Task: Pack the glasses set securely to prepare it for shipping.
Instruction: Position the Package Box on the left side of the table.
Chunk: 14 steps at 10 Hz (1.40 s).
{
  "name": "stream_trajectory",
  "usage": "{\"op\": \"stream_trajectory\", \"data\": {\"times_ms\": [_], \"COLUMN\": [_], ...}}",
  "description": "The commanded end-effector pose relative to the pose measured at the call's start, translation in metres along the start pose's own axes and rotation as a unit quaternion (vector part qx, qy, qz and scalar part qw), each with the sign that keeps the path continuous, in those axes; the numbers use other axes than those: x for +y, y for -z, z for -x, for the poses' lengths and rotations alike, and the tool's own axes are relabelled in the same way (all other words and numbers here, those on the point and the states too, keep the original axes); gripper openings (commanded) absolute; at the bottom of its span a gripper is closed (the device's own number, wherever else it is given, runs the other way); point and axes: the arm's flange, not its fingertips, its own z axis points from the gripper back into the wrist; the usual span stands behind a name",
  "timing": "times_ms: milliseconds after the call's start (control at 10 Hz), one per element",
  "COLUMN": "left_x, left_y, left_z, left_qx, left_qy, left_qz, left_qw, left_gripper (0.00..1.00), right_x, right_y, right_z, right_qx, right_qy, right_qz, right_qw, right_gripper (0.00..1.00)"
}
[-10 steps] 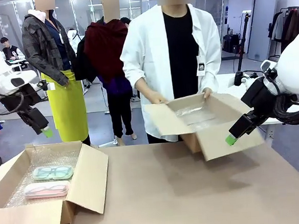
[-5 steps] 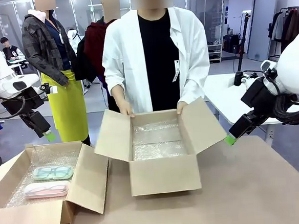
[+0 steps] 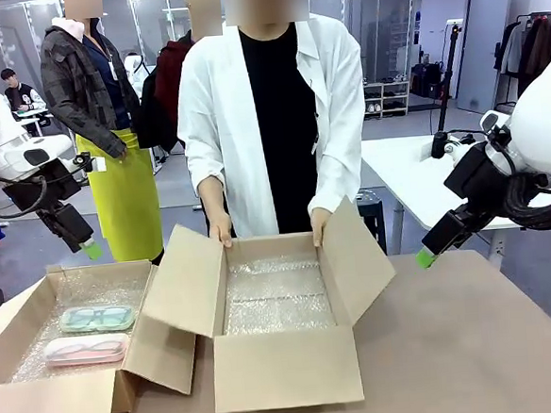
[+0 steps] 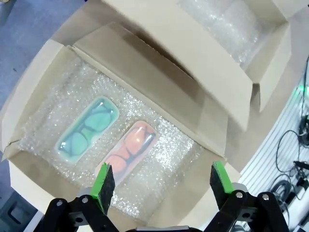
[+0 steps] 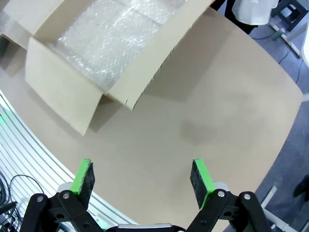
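the person has slid the second box (image 3: 281,357) over beside the first. your left gripper (image 4: 158,181) and right gripper (image 5: 141,178) hang wide apart, empty, so you can now lift the mint case (image 4: 88,130).

Bright, even overhead light fills the room, leaving only soft shadows on the tabletop (image 3: 474,344) beside the open box (image 3: 281,357). Bubble wrap (image 4: 159,150) glints with small highlights. Both wrist views bow at their edges, and their far corners look perhaps slightly soft.

mint case (image 3: 97,318) | pink case (image 3: 84,349) | flat, side by side, on bubble wrap
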Motion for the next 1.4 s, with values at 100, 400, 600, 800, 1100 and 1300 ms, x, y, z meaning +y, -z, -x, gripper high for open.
{"op": "stream_trajectory", "data": {"times_ms": [100,400,600,800,1100,1300], "left_x": [0.0012,0.0012,0.0012,0.0012,0.0012,0.0012], "left_y": [-0.0026,-0.0026,-0.0026,-0.0026,-0.0026,-0.0026], "left_z": [-0.0018,-0.0018,-0.0018,-0.0018,-0.0018,-0.0018], "left_qx": [0.001,0.001,0.001,0.001,0.001,0.001], "left_qy": [-0.002,-0.002,-0.002,-0.002,-0.002,-0.002], "left_qz": [-0.004,-0.004,-0.004,-0.004,-0.004,-0.004], "left_qw": [1.000,1.000,1.000,1.000,1.000,1.000], "left_gripper": [1.00,1.00,1.00,1.00,1.00,1.00], "right_x": [0.0011,0.0011,0.0011,0.0011,0.0011,0.0011], "right_y": [0.0010,0.0010,0.0010,0.0010,0.0010,0.0010], "right_z": [-0.0006,-0.0006,-0.0006,-0.0006,-0.0006,-0.0006], "right_qx": [-0.002,-0.002,-0.002,-0.002,-0.002,-0.002], "right_qy": [-0.002,-0.002,-0.002,-0.002,-0.002,-0.002], "right_qz": [0.006,0.006,0.006,0.006,0.006,0.006], "right_qw": [1.000,1.000,1.000,1.000,1.000,1.000], "right_gripper": [1.00,1.00,1.00,1.00,1.00,1.00]}}
